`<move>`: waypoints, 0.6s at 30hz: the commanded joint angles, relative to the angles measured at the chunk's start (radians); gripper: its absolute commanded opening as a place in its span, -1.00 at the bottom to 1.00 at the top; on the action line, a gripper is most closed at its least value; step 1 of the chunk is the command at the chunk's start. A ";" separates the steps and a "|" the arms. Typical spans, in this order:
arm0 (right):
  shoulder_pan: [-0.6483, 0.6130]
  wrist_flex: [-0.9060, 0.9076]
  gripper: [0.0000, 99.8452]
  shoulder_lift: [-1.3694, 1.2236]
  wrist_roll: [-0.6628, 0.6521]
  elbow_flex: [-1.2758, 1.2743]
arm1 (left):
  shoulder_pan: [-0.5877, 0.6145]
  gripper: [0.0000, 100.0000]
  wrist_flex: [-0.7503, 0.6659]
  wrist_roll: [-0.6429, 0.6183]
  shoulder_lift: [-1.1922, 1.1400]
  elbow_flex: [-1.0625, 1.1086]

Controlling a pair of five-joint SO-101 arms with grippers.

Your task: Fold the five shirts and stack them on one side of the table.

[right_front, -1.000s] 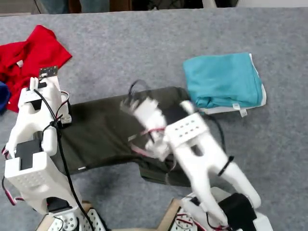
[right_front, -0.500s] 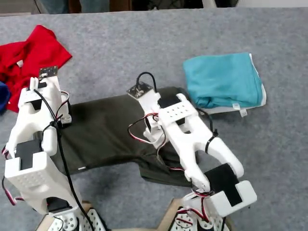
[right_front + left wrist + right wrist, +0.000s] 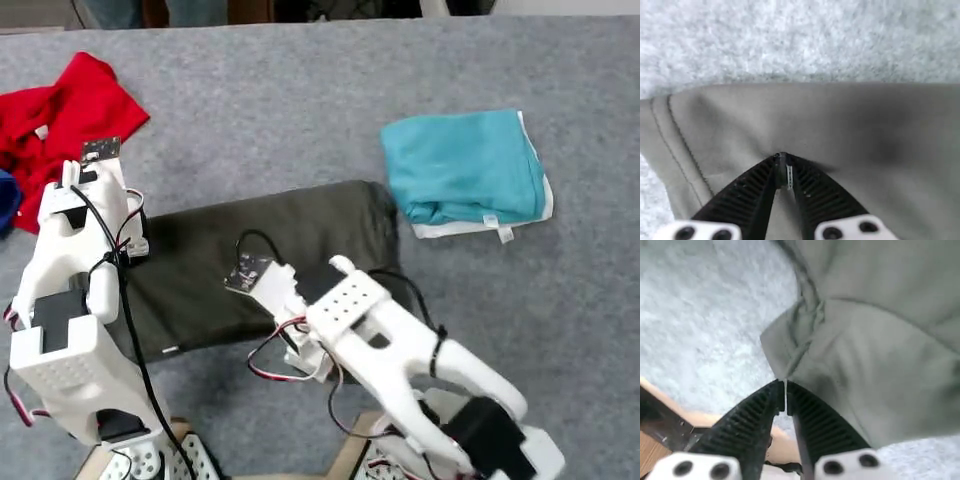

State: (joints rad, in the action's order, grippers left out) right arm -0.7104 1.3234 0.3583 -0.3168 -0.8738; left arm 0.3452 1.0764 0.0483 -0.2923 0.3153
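The right gripper (image 3: 785,390) had drawn back toward the lower centre. On the grey felt table (image 3: 300,110) the dark olive cotton shirt (image 3: 260,235) lay mid-frame. The left gripper (image 3: 782,161) pinched its left edge, and the right gripper's jaws pinched its lower hem.

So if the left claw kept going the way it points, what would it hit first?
The dark olive shirt: the left gripper points its closed tips right at the cloth, probably touching it.
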 commanded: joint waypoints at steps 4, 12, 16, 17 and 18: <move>0.218 0.043 -0.97 0.073 -0.071 0.189 | 0.001 -0.94 -0.020 -0.006 -0.006 -0.028; 0.158 -0.130 -0.97 -0.124 -0.077 0.045 | 0.001 -0.94 -0.020 -0.006 -0.006 -0.027; 0.006 -0.166 -0.97 -0.165 -0.077 -0.067 | 0.002 -0.94 -0.020 -0.006 -0.006 -0.027; -0.031 -0.173 -0.97 -0.165 -0.077 -0.091 | 0.002 -0.94 -0.020 -0.006 -0.006 -0.027; -0.061 -0.176 -0.97 -0.165 -0.077 -0.110 | 0.002 -0.94 -0.020 -0.006 -0.006 -0.027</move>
State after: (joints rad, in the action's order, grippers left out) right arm -0.6767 1.1623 0.1987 -0.3874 -0.9352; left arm 0.3452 1.0764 0.0483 -0.2923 0.3153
